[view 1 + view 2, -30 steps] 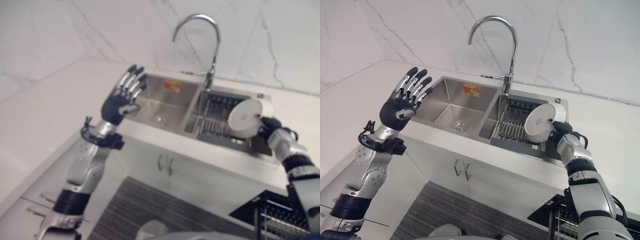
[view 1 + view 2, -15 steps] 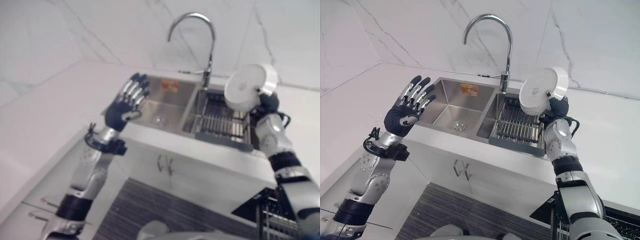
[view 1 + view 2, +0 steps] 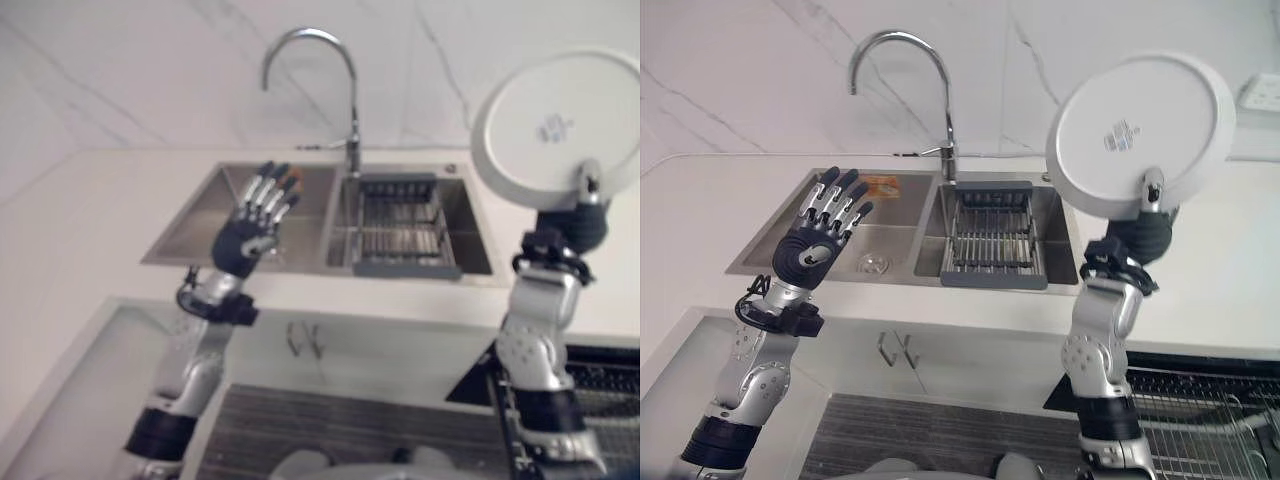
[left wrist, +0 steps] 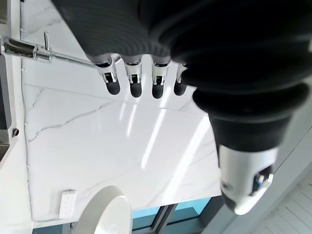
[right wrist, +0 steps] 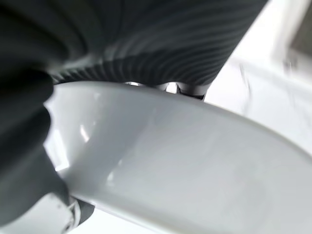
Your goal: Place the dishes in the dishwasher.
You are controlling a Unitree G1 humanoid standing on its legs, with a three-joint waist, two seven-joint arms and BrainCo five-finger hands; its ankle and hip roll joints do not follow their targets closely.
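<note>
My left hand (image 3: 815, 240) is up in front of the sink (image 3: 890, 240), fingers straight & spread, holding nothing. Right of the sink, my right hand (image 3: 1140, 235) pinches the rim of a white plate (image 3: 1140, 135), lifted above the tabletop (image 3: 1230, 290), underside facing me.

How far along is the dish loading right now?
Done: the rack in the sink looks empty of dishes. In hand: the right hand pinches a white plate by its lower rim, held upright above the counter. The left hand is raised open, holding nothing. Left: the plate has to go into the dishwasher basket at lower right.
</note>
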